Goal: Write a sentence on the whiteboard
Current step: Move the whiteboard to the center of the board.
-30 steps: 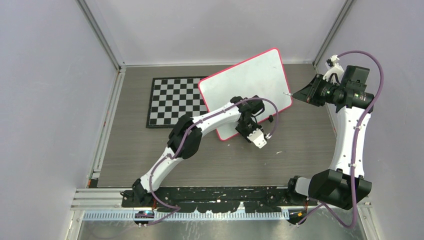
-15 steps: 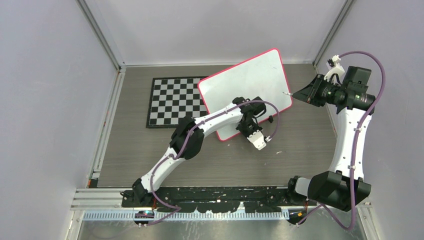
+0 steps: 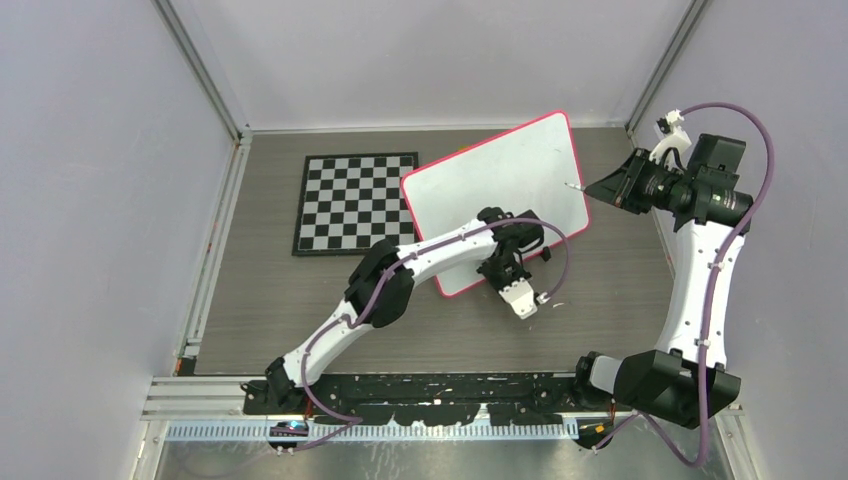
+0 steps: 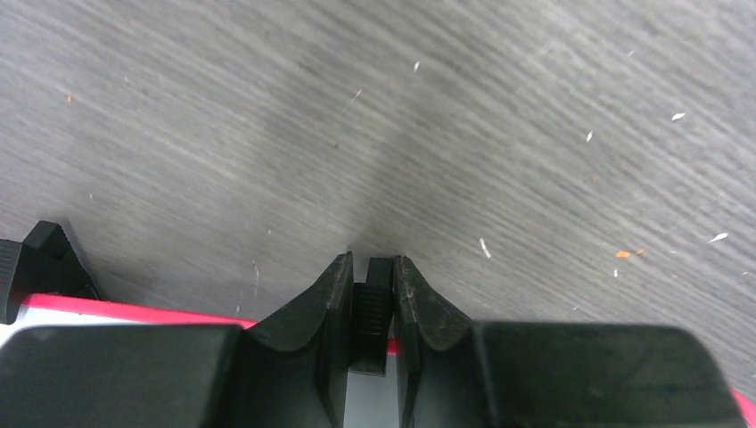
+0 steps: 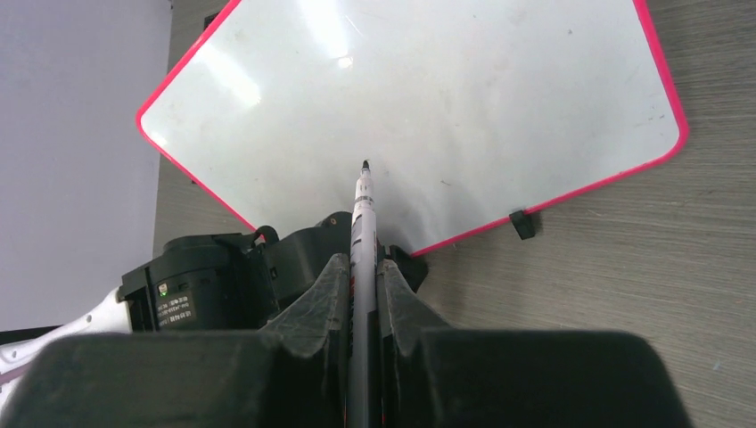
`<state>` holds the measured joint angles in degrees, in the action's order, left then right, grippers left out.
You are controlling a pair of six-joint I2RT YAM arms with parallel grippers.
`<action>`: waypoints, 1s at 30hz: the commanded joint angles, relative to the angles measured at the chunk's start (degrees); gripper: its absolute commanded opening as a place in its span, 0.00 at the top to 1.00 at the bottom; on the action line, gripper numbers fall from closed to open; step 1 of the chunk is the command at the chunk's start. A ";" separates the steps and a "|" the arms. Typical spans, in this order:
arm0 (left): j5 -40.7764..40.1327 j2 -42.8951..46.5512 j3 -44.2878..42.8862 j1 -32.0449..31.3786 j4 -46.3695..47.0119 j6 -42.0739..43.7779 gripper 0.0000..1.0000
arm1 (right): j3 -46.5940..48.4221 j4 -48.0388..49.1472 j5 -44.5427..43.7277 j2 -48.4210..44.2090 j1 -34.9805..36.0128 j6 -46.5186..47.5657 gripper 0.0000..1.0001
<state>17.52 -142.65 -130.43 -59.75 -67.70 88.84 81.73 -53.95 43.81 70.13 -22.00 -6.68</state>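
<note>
The whiteboard (image 3: 495,185) lies on the grey tabletop (image 3: 300,310), in the middle toward the far side, with its left corner over the right edge of the checkerboard (image 3: 350,205). The left gripper (image 4: 372,263) has its jaws clenched on a black clip (image 4: 373,308) at the board's near edge, 1 of 2 seen there. The right gripper (image 5: 361,263) grasps a marker (image 5: 360,209) between its jaws, tip over the board's right part; whether the tip touches the board I cannot tell.

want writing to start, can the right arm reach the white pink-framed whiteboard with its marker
Probably yes: the right gripper aims its white black-tipped marker at the white pink-framed whiteboard, nothing between them.
</note>
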 commanded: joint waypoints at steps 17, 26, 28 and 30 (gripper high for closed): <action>1.50 7.98 6.23 -4.87 -0.85 -2.44 0.85 | 0.96 1.97 2.89 -4.08 -0.62 -0.43 1.00; 1.70 13.44 10.19 -5.24 1.07 -5.50 0.29 | 2.51 1.83 6.21 -4.65 -0.64 -0.09 1.00; 2.69 15.70 10.31 -5.55 0.45 -7.62 0.21 | 3.36 1.83 6.79 -4.45 -0.59 0.06 1.00; 3.42 18.82 11.35 -5.83 0.77 -10.52 0.05 | 4.32 2.27 7.11 -4.21 -0.62 -0.16 1.00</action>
<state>17.74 -133.03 -119.79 -64.73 -66.92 83.35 82.41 -54.00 48.34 67.20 -22.37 -6.61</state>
